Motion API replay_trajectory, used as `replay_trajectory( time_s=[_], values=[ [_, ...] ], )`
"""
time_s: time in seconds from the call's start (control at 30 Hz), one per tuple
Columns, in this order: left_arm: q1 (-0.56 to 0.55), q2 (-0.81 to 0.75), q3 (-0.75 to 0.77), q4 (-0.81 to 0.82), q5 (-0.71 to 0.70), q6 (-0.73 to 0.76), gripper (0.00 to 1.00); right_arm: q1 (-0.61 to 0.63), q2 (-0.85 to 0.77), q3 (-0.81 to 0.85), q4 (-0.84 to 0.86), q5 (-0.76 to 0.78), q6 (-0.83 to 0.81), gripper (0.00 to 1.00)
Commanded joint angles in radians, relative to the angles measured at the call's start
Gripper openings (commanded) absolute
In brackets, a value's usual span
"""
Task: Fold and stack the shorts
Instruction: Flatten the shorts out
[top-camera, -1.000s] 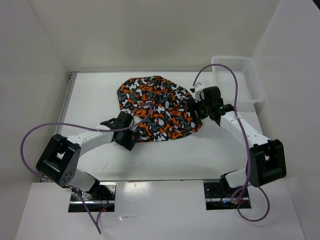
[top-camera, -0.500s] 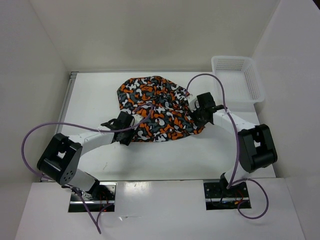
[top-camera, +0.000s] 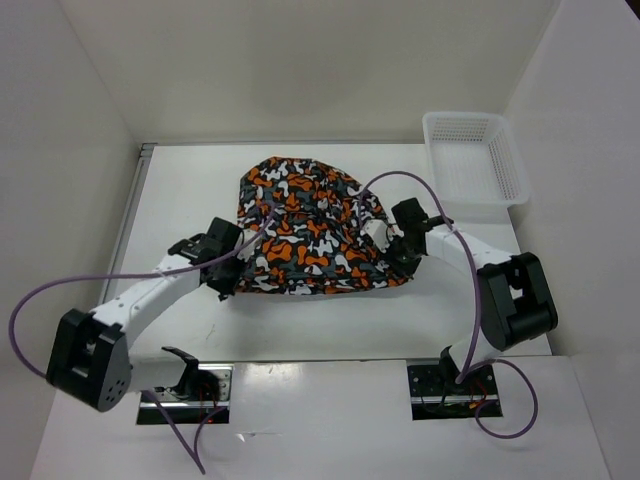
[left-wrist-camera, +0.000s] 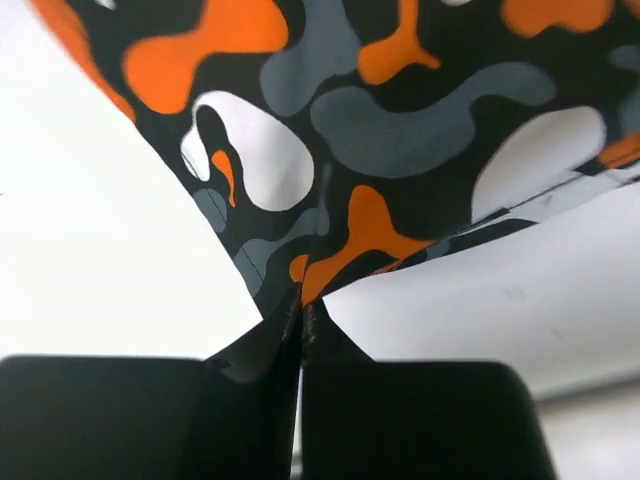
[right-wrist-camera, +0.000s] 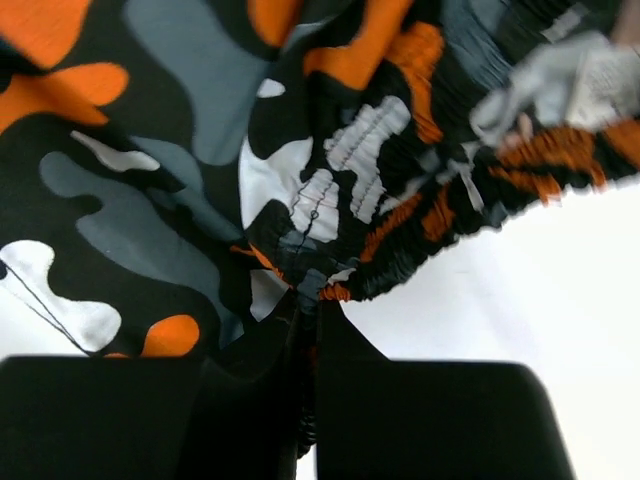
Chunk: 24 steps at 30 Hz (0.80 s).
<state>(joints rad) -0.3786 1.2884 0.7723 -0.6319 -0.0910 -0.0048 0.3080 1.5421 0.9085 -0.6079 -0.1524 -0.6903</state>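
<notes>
The shorts (top-camera: 310, 235) lie crosswise — left gripper (left-wrist-camera: 302, 312) and right gripper (right-wrist-camera: 308, 300) each clamp a near corner, jaws tight, cloth extending away.

Bare table (top-camera: 190, 190) lies open left of, beyond and nearer than the shorts (top-camera: 305, 228); to their far right stands a white mesh basket (top-camera: 475, 158), and a purple cable (top-camera: 400, 174) arches over their right edge.
</notes>
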Motion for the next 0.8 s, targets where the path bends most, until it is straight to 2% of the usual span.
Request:
replay_trajectory(
  time_s=[0.0,0.07,0.1,0.17,0.2,0.23,0.3,0.37,0.43,0.47,0.53,0.6,0.7,0.77],
  values=[
    [0.018,-0.113,0.059,-0.265,0.066,0.005,0.00,0.003,-0.022,0.013,-0.184,-0.042,-0.152,0.00],
    [-0.005,-0.113,0.036,-0.288,0.094,0.005,0.08,0.013,-0.010,-0.011,-0.173,-0.042,-0.152,0.00],
    [-0.016,-0.113,0.022,-0.301,0.115,0.005,0.21,0.022,-0.010,-0.026,-0.173,-0.042,-0.167,0.03],
    [-0.016,-0.113,-0.005,-0.324,0.126,0.005,0.32,0.022,-0.034,-0.036,-0.173,-0.033,-0.176,0.23],
    [-0.016,-0.127,-0.005,-0.343,0.126,0.005,0.37,0.022,-0.045,-0.036,-0.184,-0.033,-0.187,0.36],
    [-0.016,-0.127,-0.014,-0.354,0.126,0.005,0.50,0.022,-0.057,-0.036,-0.193,-0.033,-0.196,0.79],
    [-0.016,-0.138,0.013,-0.354,0.152,0.005,0.60,0.022,-0.105,-0.027,-0.202,-0.064,-0.196,0.91],
    [0.035,-0.107,0.070,-0.316,0.229,0.005,0.65,0.022,-0.146,0.001,-0.202,-0.105,-0.128,0.93],
    [0.075,-0.075,0.161,-0.212,0.269,0.005,0.65,0.022,-0.213,0.058,-0.170,-0.139,-0.074,0.94],
    [0.133,-0.043,0.192,-0.171,0.314,0.005,0.65,0.022,-0.236,0.073,-0.149,-0.160,-0.043,0.94],
    [0.199,0.021,0.246,-0.053,0.358,0.005,0.70,0.022,-0.292,0.096,-0.055,-0.183,0.047,0.90],
    [0.280,0.084,0.304,-0.002,0.387,0.005,0.70,0.022,-0.292,0.096,0.005,-0.223,0.105,0.83],
    [0.348,0.207,0.341,0.032,0.425,0.005,0.70,0.022,-0.219,0.096,0.066,-0.233,0.159,0.79],
    [0.357,0.261,0.341,0.060,0.435,0.005,0.70,0.022,-0.096,0.109,0.077,-0.224,0.172,0.76]
  ],
)
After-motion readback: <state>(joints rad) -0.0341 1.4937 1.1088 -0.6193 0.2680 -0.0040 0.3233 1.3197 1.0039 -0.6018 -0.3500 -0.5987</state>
